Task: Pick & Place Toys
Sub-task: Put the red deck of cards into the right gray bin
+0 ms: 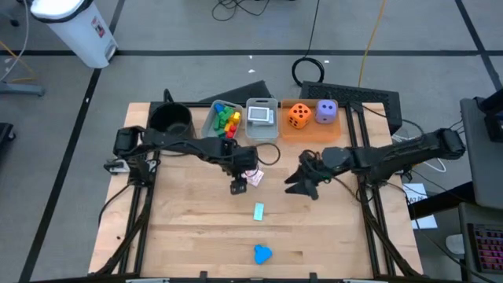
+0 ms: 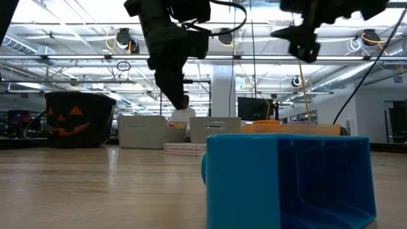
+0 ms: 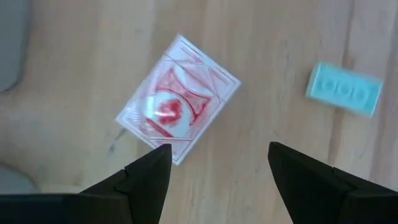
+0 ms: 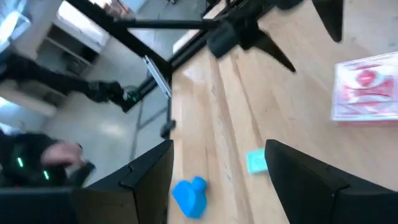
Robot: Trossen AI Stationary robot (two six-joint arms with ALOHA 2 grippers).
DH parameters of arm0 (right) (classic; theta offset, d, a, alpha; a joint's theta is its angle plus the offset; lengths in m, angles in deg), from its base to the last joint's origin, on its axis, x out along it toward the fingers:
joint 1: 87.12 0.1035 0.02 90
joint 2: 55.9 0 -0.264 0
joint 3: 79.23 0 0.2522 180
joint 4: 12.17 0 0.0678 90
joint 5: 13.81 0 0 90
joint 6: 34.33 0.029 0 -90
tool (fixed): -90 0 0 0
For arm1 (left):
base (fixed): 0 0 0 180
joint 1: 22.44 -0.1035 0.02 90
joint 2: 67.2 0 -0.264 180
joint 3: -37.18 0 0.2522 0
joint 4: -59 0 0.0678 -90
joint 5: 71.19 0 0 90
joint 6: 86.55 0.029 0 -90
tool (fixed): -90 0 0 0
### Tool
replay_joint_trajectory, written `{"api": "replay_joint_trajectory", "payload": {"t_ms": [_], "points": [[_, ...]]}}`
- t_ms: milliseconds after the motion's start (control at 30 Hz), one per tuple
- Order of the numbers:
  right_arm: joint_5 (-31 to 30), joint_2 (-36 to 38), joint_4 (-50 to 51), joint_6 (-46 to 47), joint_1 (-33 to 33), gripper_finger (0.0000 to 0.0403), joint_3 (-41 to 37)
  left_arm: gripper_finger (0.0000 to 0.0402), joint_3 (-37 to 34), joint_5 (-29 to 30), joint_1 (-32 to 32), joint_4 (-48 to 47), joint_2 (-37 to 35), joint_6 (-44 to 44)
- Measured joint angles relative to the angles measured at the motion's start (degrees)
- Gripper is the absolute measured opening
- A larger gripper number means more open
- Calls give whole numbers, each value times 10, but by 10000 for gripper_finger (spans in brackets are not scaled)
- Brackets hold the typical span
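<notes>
A red-and-white pack of playing cards (image 3: 177, 106) lies flat on the wooden table near its middle, also seen as the pack (image 1: 255, 178). My left gripper (image 3: 217, 168) hangs open just above it, pointing down, with nothing between its fingers; it shows in the high view as the left gripper (image 1: 238, 185). A pale turquoise block (image 1: 258, 211) and a blue block (image 1: 262, 254) rest on the table nearer the front edge. My right gripper (image 1: 302, 179) stands open, raised to the right of the pack, holding nothing. Its wrist view shows the right gripper (image 4: 217, 180).
Along the far edge stand a black pot (image 1: 170, 119), a clear bin (image 1: 211, 124) of coloured blocks, a clear bin (image 1: 262, 130) with cards, and an orange tray (image 1: 311, 130) bearing an orange die (image 1: 299, 115) and a purple die (image 1: 326, 112).
</notes>
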Motion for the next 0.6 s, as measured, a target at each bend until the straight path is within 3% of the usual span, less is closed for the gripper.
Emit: {"api": "replay_joint_trajectory", "payload": {"t_ms": [267,500,600], "points": [[-50,99,100,-56,0,243,0,269,1,-22,-11,26,-24,-143],[-61,120,147,-57,0,242,0,272,0,-91,-19,54,-24,-91],[-61,120,147,-63,0,242,0,299,0,-91,-28,47,-23,-95]]}}
